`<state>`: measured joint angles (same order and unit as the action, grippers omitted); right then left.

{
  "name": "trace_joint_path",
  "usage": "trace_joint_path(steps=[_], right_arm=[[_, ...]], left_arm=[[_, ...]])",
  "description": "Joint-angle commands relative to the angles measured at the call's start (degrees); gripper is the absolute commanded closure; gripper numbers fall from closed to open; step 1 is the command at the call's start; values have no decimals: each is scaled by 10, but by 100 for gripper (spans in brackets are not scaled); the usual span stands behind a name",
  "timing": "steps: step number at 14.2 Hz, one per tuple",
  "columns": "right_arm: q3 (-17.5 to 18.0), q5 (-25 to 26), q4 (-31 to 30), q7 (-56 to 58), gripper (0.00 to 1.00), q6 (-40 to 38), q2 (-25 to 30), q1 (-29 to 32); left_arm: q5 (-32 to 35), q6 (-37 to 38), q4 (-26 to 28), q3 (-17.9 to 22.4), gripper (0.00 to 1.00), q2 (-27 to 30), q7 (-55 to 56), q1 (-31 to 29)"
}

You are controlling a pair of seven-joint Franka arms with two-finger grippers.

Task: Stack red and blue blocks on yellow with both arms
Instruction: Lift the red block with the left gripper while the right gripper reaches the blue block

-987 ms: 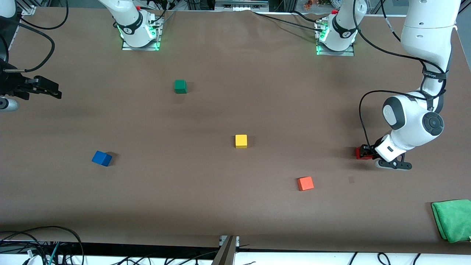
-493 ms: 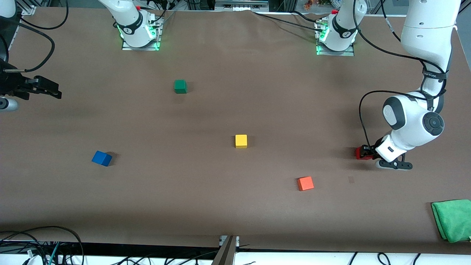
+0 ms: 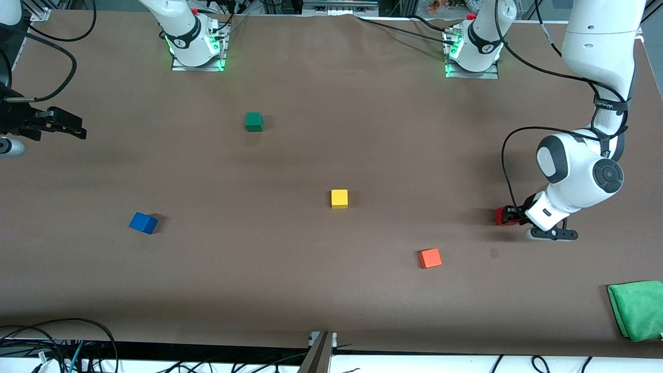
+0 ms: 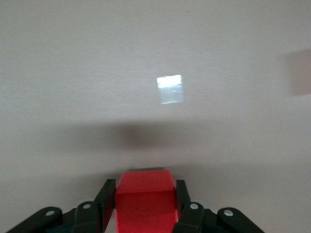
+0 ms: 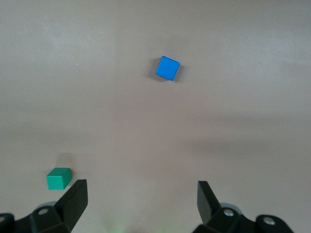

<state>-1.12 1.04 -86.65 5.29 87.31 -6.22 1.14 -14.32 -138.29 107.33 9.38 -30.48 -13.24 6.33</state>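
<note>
My left gripper point(image 3: 510, 216) is shut on the deep red block point(image 3: 502, 216) at the left arm's end of the table and holds it just above the surface. In the left wrist view the red block point(image 4: 144, 204) fills the gap between the black fingers point(image 4: 106, 199) of the left gripper point(image 4: 144, 191). The yellow cube point(image 3: 339, 198) sits alone at mid-table. The blue block point(image 3: 143, 223) lies toward the right arm's end and shows in the right wrist view point(image 5: 167, 68). My right gripper point(image 3: 70, 127) is open and empty, held in the air at that end, its open jaws point(image 5: 141, 194) over bare table.
A green cube point(image 3: 254, 122) sits nearer the robot bases and shows in the right wrist view point(image 5: 58, 178). A lighter orange-red cube point(image 3: 430, 258) lies nearer the front camera than the yellow cube. A green cloth point(image 3: 637, 309) lies at the front corner by the left arm's end.
My left gripper has shifted a little toward the middle of the table with the red block in it. The right arm has barely moved.
</note>
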Motion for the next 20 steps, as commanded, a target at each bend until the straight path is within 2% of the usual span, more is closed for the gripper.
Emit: trace_joint_path(steps=[1,3,4,6,8,10,15,20], right_arm=[[1,-2,10,4,0,-4,-5,4],[2,-2,10,4,0,-4,-5,4],[1,-3,10,4,0,-4,-5,4],[2,-1,8,4,0,-2,-7,4],[2,12,10,4,0,-1,-24,3],[1,9,10,4,0,-1,-27,5],[1,14,10,4,0,1,-34,6],[1,13,10,4,0,14,-74,13]], left_arm=[[74,48,-25,2,99,11,101,36],[162,85,-50,-14,99,10,208,46],[176,90,-55,-26,99,9,230,42],[177,108,-65,-28,99,11,234,43],[174,180,-107,-31,99,11,243,47],[177,223,-140,-63,99,10,295,46],[172,252,-185,-126,99,10,440,46],[180,321,-228,-210,99,10,577,47]])
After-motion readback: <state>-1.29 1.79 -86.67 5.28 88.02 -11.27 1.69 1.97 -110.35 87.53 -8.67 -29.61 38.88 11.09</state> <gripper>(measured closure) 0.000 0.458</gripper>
